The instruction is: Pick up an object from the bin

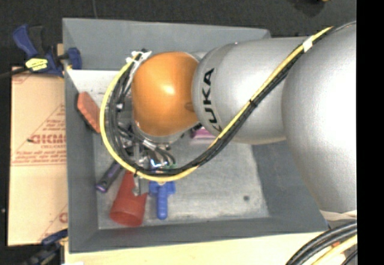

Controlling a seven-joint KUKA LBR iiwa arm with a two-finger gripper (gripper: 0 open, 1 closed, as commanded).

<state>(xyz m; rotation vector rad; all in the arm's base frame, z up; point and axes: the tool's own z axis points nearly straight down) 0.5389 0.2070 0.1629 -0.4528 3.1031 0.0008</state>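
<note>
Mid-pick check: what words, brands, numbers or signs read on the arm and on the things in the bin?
"UKA": black letters running along the silver arm casing; anything before them is hidden.
Red plastic cylinder, blue plastic peg, reddish-orange block: no print to be seen on them.

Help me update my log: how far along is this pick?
Done: the claw sits low in the grey metal bin's lower-left corner, above the red plastic cylinder and the blue plastic peg. In hand: nothing visibly gripped. Left: grasp one thing and lift it out.
</note>
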